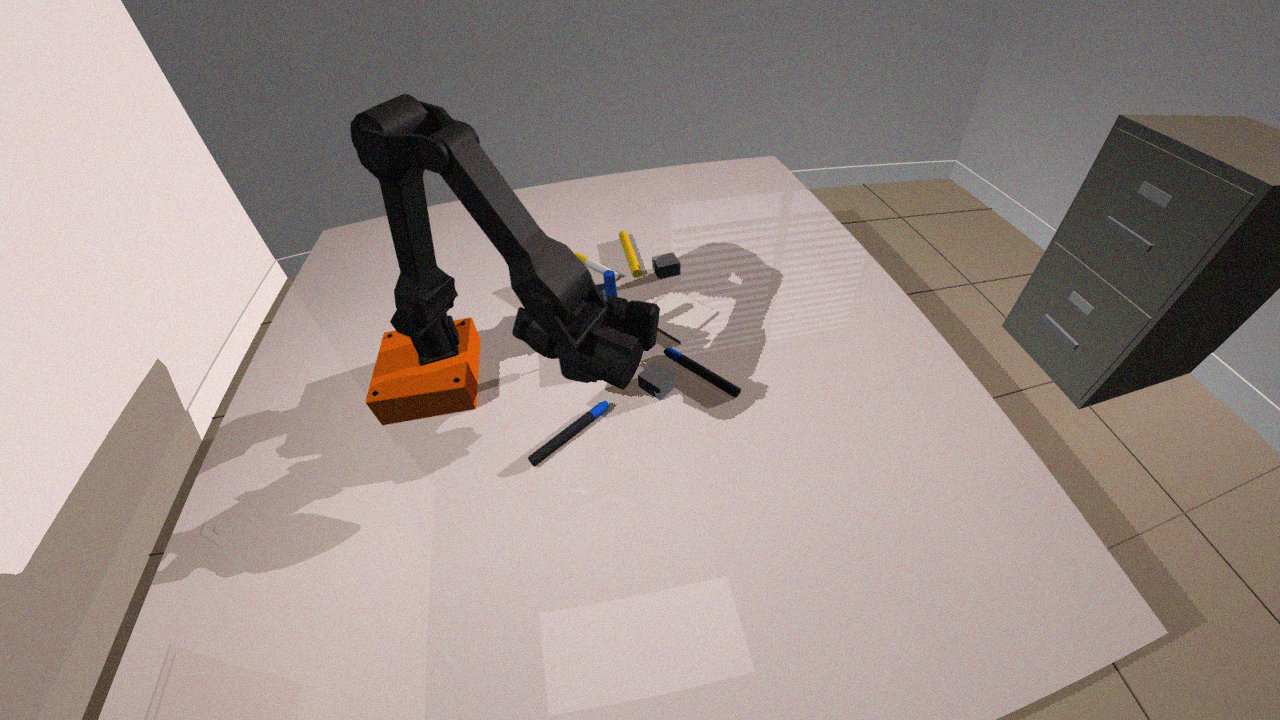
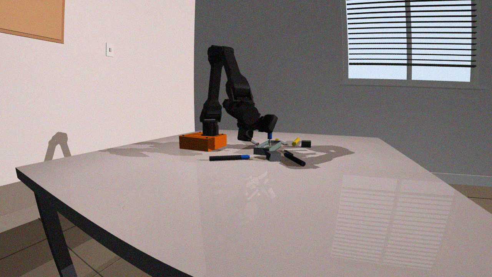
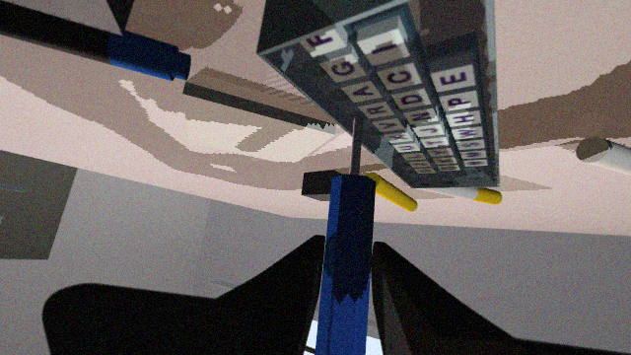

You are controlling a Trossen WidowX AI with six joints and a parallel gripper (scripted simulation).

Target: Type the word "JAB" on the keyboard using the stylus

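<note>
Orange base block (image 2: 193, 142) beneath a black arm (image 2: 238, 82), near a window (image 2: 378, 41)

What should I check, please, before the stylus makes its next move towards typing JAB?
1. Stylus gripped in the end effector: ok, shut on its blue body.
2. Keyboard resting on the desk: ok.
3. A key readable in the wrist view: ok.
4. B key readable: cannot tell, the far letters are too small and blurred.
5. Tip lined up over a wanted key: cannot tell; in the wrist view it shows against the keyboard's side wall.
6. Black pens off the keys: ok.
</note>
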